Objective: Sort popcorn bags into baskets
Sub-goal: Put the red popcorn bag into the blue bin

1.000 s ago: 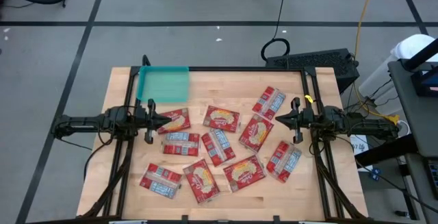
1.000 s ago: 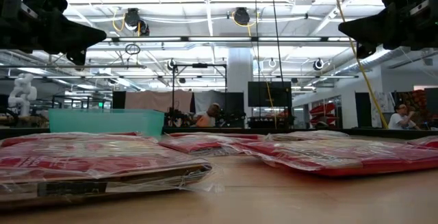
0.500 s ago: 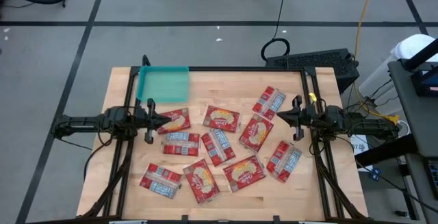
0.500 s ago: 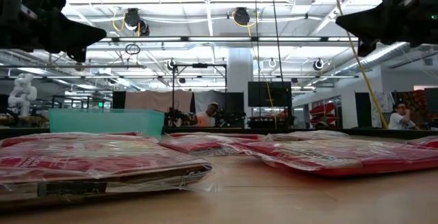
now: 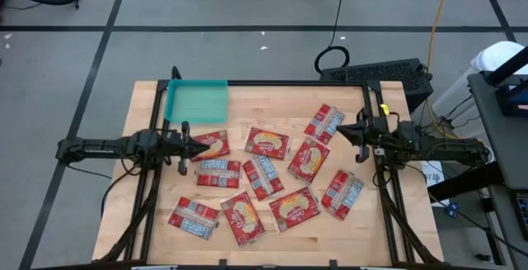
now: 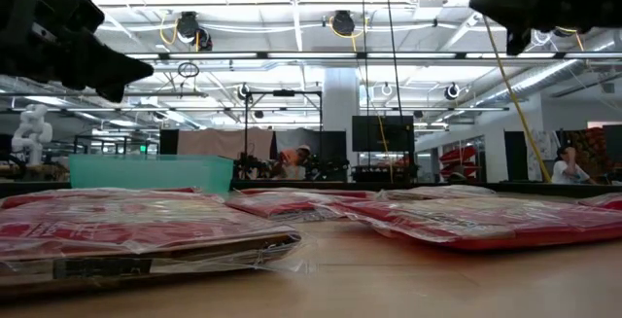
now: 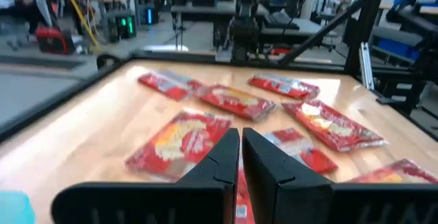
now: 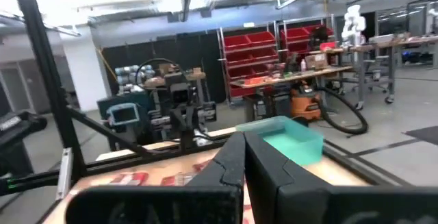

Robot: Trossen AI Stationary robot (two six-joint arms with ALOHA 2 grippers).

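both arms shifted slightly since a second ago: the left gripper (image 5: pixel 198 146) has edged a touch toward the table centre and the right gripper (image 5: pixel 345 132) has drifted toward the far side and lifted a bit, nothing else on the table moved. left gripper hovers over the near edge of a flat red popcorn packet with a yellow popcorn picture (image 5: pixel 211 145), fingers pressed together in its wrist view, holding nothing. right gripper hangs above the table just beside a flat red packet with a pale label panel (image 5: pixel 324 123), fingers likewise closed and empty. the shallow rectangular teal-green plastic tray (image 5: pixel 197 101) sits at the far left corner of the light wooden table (image 5: pixel 388 237), empty as far as i can see. the rest of the red packets lie scattered across the middle and near part of the table, none in the tray. step in hand looks like the approach before a first pick, sorting not yet begun. next move probably needs the right gripper to reach in over the packets at the right and open, while the left stays put.
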